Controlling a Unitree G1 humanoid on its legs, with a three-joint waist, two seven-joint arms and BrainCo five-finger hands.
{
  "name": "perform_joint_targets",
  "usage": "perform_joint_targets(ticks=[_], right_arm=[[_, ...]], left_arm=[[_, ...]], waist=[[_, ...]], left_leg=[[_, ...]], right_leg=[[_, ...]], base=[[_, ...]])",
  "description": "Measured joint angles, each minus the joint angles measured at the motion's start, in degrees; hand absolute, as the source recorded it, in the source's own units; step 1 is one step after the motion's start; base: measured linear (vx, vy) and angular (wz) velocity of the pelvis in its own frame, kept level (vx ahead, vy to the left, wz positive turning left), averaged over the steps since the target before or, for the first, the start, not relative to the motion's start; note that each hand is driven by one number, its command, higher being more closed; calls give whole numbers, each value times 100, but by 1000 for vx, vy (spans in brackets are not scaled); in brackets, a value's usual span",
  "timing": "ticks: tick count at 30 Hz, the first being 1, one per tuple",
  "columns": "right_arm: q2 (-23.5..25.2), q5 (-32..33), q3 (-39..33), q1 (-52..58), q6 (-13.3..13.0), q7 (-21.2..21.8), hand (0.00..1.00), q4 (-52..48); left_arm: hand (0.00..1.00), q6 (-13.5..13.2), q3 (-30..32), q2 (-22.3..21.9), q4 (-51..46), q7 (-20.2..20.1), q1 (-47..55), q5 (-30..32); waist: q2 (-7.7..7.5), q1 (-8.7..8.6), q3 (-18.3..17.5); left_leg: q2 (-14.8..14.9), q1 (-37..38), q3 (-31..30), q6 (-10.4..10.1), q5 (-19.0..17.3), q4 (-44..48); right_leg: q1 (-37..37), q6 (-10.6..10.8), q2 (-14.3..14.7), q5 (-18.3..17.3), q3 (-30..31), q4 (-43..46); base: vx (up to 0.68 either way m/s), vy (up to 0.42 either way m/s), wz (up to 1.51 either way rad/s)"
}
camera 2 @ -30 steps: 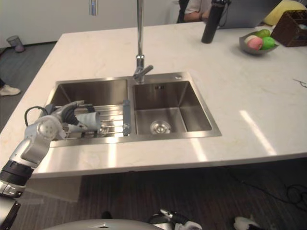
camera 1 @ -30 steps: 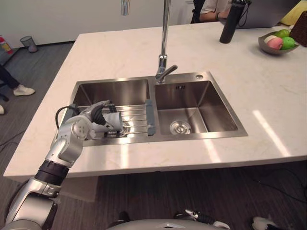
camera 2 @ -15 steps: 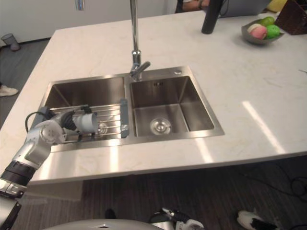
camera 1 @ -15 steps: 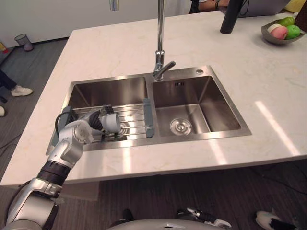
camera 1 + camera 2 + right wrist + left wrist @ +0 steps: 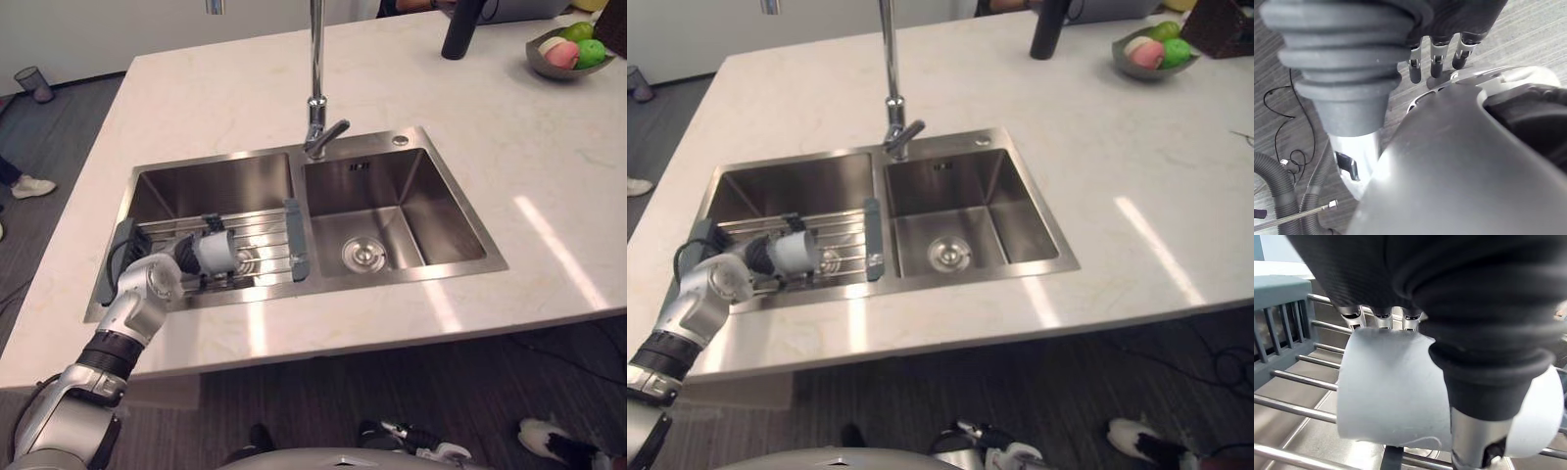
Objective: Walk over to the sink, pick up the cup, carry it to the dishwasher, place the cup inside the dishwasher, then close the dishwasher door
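Nearest us, our right hand hangs with fingers loose, holding nothing. On the left, our left hand is open round the pale cup. The cup lies on its side over the wire rack in the left basin of the sink. Beyond stands the tap. At the far right are a black bottle and a fruit bowl.
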Motion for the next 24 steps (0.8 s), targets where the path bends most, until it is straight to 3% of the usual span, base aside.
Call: perform_joint_targets(ticks=[11, 12, 24], right_arm=[[-60, -17, 24, -55, 59, 0, 0, -9], [-63, -18, 25, -59, 60, 1, 0, -9], [-164, -236, 171, -138, 186, 19, 0, -13]], left_arm=[[0, -15, -7, -208, 381, 188, 5, 128], [100, -21, -5, -208, 411, 196, 5, 130], [100, -232, 12, -266, 812, 302, -2, 342]], waist=[[99, -88, 22], [105, -98, 18], [179, -131, -28]], left_leg=[[2, 70, 82, 3, -51, -1], [2, 71, 86, 7, -55, -1], [1, 125, 192, -7, -104, 0]], right_leg=[[12, 4, 0, 4, 87, 0], [11, 5, 0, 4, 92, -1], [5, 9, 2, 7, 209, -22]], base=[[-6, -2, -4], [-23, 0, -5], [2, -2, -4]])
